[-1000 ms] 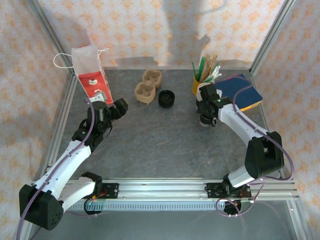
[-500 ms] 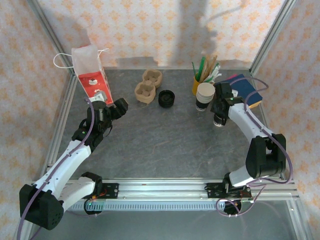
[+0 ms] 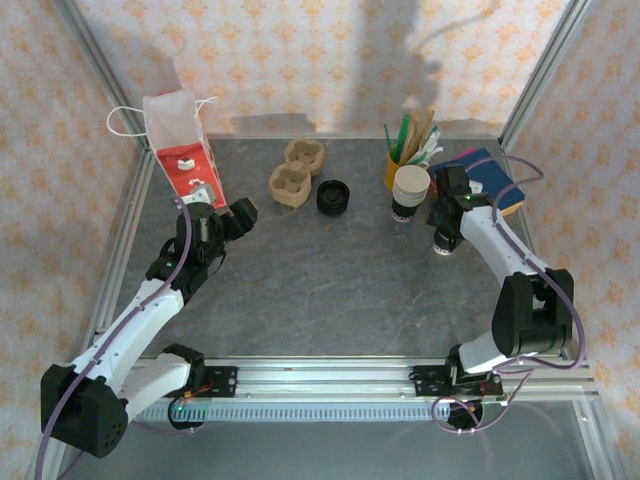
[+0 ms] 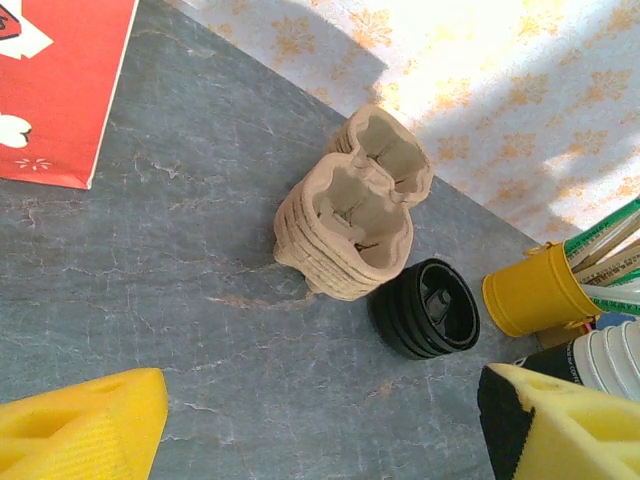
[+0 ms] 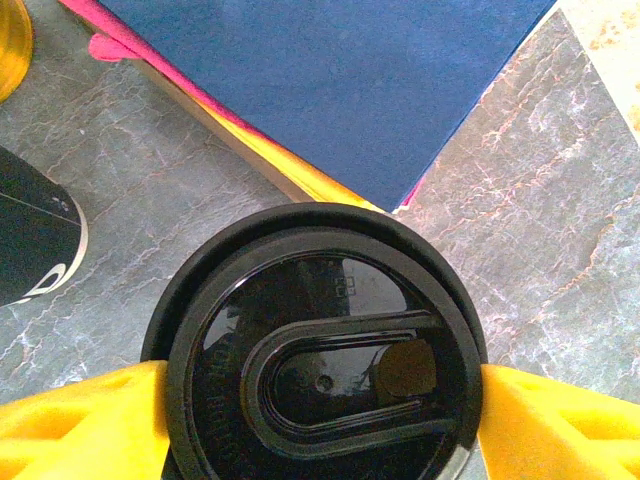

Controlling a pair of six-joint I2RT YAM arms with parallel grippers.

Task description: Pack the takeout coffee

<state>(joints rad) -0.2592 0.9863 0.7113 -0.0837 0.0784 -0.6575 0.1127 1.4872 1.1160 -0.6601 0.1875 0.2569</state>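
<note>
The takeout coffee, a black cup under a round black lid, sits between my right gripper's yellow fingers, which press on both sides of the lid. From above, the right gripper hangs over the cup just right of the stack of white-rimmed cups. My left gripper is open in front of the red bag. Nothing lies between its fingers in the left wrist view, and the gripper faces the brown cup carriers.
A stack of black lids lies next to the pulp carriers. A yellow cup of stirrers and a blue notebook stand at the back right. Metal frame posts and patterned walls close the table in.
My right gripper has carried the coffee to the right, away from the stack of white-rimmed cups, which now stands uncovered. The left arm has not moved.
</note>
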